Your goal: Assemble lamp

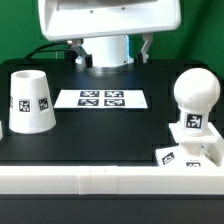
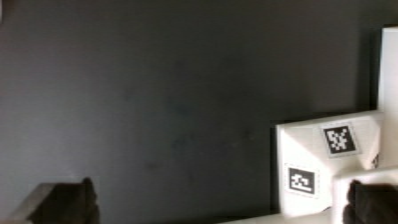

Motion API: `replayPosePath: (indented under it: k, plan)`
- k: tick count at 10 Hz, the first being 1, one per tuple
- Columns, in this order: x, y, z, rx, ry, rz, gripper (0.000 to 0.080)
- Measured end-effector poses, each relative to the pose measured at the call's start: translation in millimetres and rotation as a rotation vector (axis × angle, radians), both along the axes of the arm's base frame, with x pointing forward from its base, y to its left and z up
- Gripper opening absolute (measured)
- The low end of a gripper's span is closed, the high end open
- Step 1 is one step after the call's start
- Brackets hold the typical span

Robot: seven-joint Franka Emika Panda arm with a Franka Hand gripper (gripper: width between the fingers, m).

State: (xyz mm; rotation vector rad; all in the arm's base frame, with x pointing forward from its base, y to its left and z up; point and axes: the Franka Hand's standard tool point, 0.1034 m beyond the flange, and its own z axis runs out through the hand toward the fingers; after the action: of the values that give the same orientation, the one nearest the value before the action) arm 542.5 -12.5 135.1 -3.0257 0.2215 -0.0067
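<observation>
The tapered white shade [image 1: 30,101] stands with its wide end down at the exterior view's left. The round-topped bulb [image 1: 195,92] stands upright at the right on its tagged stem. The flat square base [image 1: 189,156] lies beneath it, near the table's front edge. In the wrist view my gripper [image 2: 221,204] is open, with its dark fingertips [image 2: 64,203] far apart and nothing between them. A white tagged part [image 2: 331,160], which I take for the base, lies close to one finger. My fingers show at the top of the exterior view.
The marker board [image 1: 101,98] lies flat in the middle of the black table, in front of the arm's white body [image 1: 104,28]. A white rail [image 1: 100,180] runs along the table's front edge. A white strip [image 2: 388,70] shows at the wrist view's edge.
</observation>
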Motion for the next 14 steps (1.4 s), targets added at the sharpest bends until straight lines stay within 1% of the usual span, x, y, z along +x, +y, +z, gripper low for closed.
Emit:
replayPosePath:
  k: [3,4,5,6,7,8,10,12,13,14]
  plan:
    - [-1.0,-0.9,-0.8,0.0,0.002,0.002,0.0699]
    - [-14.3,-10.0,-2.3,-0.004,0.007,0.044,0.0699]
    - [-36.7,-22.7,-3.9,-0.009,0.02,0.049,0.0699]
    - [-49.7,-32.6,-5.3,-0.019,0.011,0.043,0.0699]
    - [-63.8,-47.7,-9.9,-0.026,0.006,0.084,0.0699]
    - [-73.4,-60.6,-15.6,-0.038,0.005,0.1,0.0699]
    - [-70.9,-55.1,-14.8,-0.035,0.007,0.1,0.0699]
    - [-71.4,-55.5,-15.7,-0.035,0.008,0.099,0.0699]
    - [-75.1,-60.0,-16.9,-0.035,0.009,0.135,0.0699]
    - [-83.3,-72.5,-19.5,-0.035,0.015,0.152,0.0699]
